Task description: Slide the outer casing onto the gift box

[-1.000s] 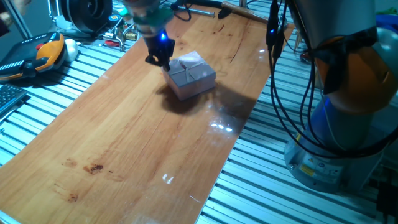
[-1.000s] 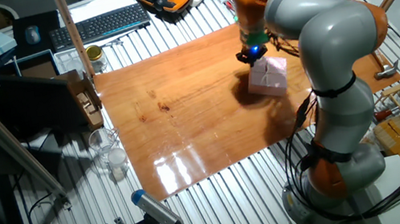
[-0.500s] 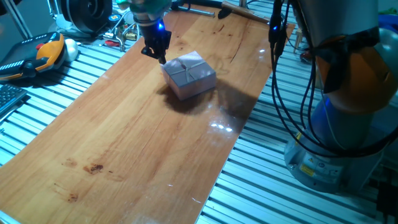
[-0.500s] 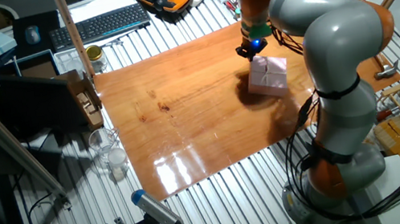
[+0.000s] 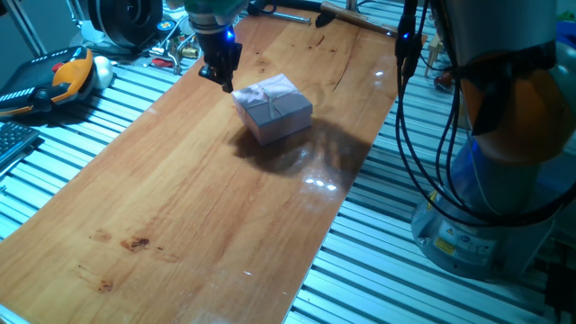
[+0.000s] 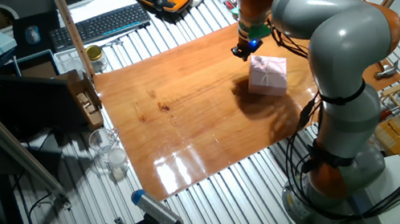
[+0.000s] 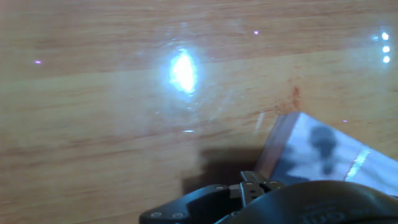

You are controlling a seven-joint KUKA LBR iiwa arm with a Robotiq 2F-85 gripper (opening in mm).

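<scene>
One pale pink outer casing [image 5: 274,108] is sitting flat on the wooden tabletop [image 5: 180,207], showing a thin ribbon cross and a small bow on its top, and it is lying toward the far end of the board, about midway between the long edges. From the other fixed view the casing [image 6: 268,74] is appearing as a closed pink cube, hiding whatever it is covering. In the hand view one pale corner of it [image 7: 323,152] is showing at the lower right, blurred. The arm is bending over the board, pointing the end effector [image 5: 219,72] downward just beside the casing's far corner, apart from it, hanging above the wood. Its fingers are pressed together.
</scene>
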